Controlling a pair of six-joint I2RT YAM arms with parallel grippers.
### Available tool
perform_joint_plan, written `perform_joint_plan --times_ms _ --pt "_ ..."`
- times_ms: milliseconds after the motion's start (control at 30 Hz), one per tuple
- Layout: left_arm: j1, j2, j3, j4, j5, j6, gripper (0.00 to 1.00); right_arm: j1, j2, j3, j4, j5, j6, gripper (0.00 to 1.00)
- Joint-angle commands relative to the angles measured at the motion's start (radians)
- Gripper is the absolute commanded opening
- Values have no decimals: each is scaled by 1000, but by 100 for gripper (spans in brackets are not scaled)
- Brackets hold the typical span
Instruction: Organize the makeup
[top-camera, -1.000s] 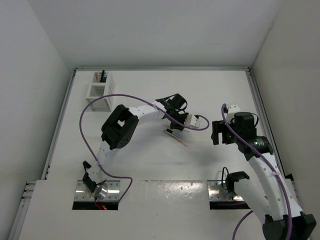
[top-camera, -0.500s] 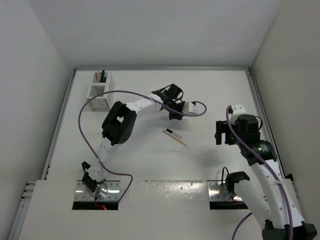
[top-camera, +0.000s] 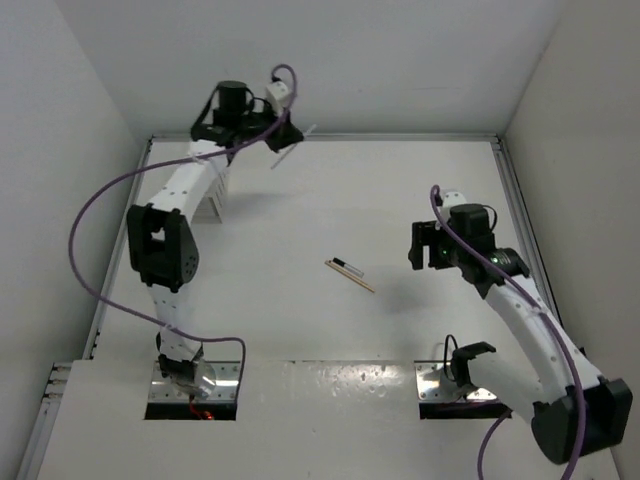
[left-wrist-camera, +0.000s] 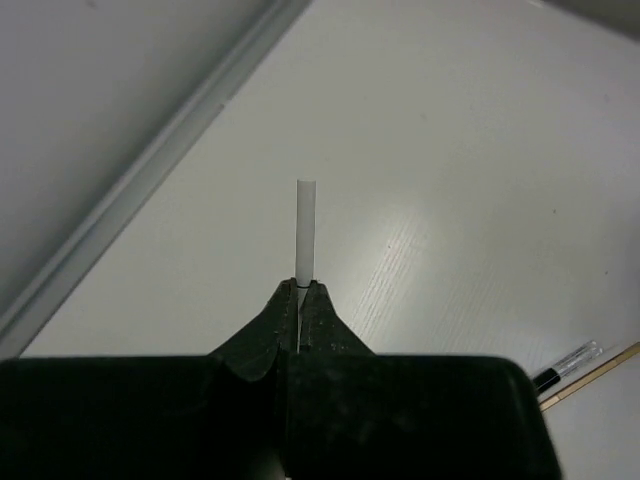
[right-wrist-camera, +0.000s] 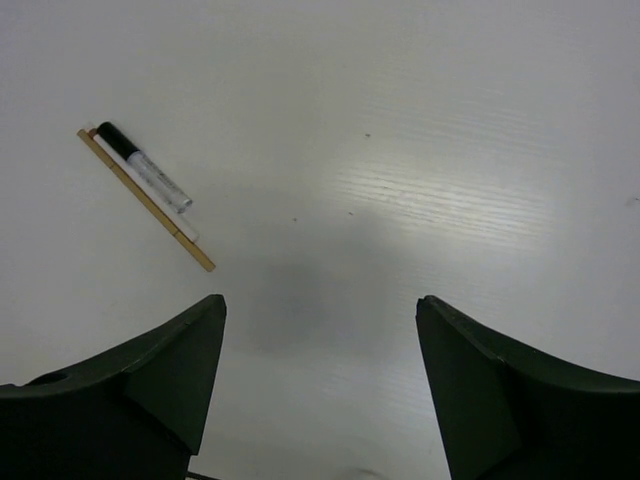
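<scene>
My left gripper (top-camera: 283, 137) is raised at the back of the table, right of the white slotted rack (top-camera: 210, 192), which the arm mostly hides. It is shut on a thin white stick (left-wrist-camera: 304, 230) that pokes out beyond the fingertips; the stick also shows in the top view (top-camera: 291, 146). A tan stick (top-camera: 353, 277) and a black-capped clear stick (top-camera: 348, 267) lie side by side at the table's middle, also in the right wrist view as the tan stick (right-wrist-camera: 147, 199) and the clear stick (right-wrist-camera: 146, 168). My right gripper (top-camera: 424, 246) is open and empty, right of them.
A raised rail (top-camera: 320, 137) edges the back of the table and a side rail (top-camera: 520, 210) runs along the right. Two metal base plates (top-camera: 440, 380) sit at the near edge. White walls close in on three sides.
My left arm has swung from the table's middle up to the back left, carrying the white stick. My right gripper has moved slightly left and back. The two sticks on the table have not moved.
</scene>
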Motion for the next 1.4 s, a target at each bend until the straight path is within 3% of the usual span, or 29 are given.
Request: perform_joint_plan --times_ms 0,167,267,300,433,600,900,1133,1233,1267,1367 --pt "135 -193 -56 74 134 -120 0 85 148 65 151 -29 33 77" --pt "344 -320 -202 169 237 -126 0 167 362 163 286 -99 38 78" --pt "459 -352 -354 394 293 -253 0 173 458 215 426 -168 65 78" --pt "479 -353 -410 486 309 -293 0 176 503 256 434 -180 62 78" --pt "549 -316 -484 563 318 -281 0 196 600 364 411 -205 10 78" --pt "579 -238 -503 610 369 -240 0 194 634 378 429 -210 0 78" --pt "618 -122 -540 863 369 -235 0 197 628 347 429 -194 15 78" --pt "619 -75 -543 770 399 -69 0 214 612 361 374 -167 -4 78" --pt "628 -75 -553 716 409 -23 16 225 593 349 369 -151 -14 80" --pt "628 -75 -553 707 409 -23 28 226 591 344 365 -148 -16 81" --pt "649 -89 -541 671 419 -13 42 228 574 341 359 -139 -28 86"
